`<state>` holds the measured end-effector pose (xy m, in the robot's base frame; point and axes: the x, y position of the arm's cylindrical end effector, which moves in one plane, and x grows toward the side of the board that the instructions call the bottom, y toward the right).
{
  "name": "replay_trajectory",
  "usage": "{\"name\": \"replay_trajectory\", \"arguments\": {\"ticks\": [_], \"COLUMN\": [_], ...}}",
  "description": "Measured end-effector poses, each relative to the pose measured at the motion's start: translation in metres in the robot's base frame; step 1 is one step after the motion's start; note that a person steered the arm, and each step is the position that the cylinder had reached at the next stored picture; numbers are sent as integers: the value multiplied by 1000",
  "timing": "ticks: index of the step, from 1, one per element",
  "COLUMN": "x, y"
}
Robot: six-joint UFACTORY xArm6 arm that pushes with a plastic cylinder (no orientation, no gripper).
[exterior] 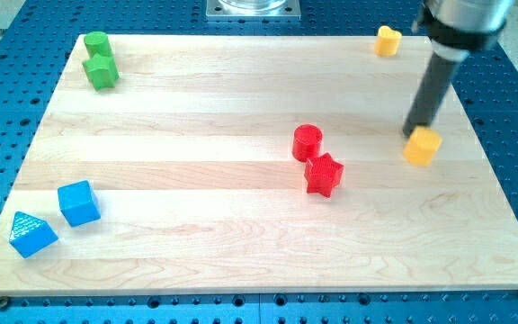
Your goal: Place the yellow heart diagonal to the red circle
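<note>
Camera view, one moment of the pushing task. My tip [411, 131] rests at the upper-left edge of a yellow block [422, 146], touching it or very nearly so; the rod has no claw to open or close, so there is no such state to report. The yellow block's outline is hard to read from this angle, and a second yellow block [387, 40] sits well above the tip, near the top edge of the wooden board [241, 252]; which of the two is the heart cannot be settled here, though the upper one shows a notched top. The red circle [308, 141] lies to the tip's left, with the red star [323, 175] touching its lower right. The step in hand appears to be the approach to, or first contact with, a yellow block. The next move likely takes the tip up toward the other yellow block, near the top edge of the board. The rod's upper body is cut off at the frame's top.
</note>
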<state>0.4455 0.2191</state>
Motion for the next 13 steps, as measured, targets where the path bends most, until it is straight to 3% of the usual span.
{"name": "replay_trajectory", "arguments": {"ticks": [1, 2, 3, 4, 5, 6, 7, 8, 9, 10, 11, 12, 13], "x": [84, 93, 61, -25, -126, -216, -254, -253, -210, -113, -55, -98, -87], "y": [2, 5, 2, 82, 110, 106, 71, 5, -56, -83, -71, -72, -50]}}
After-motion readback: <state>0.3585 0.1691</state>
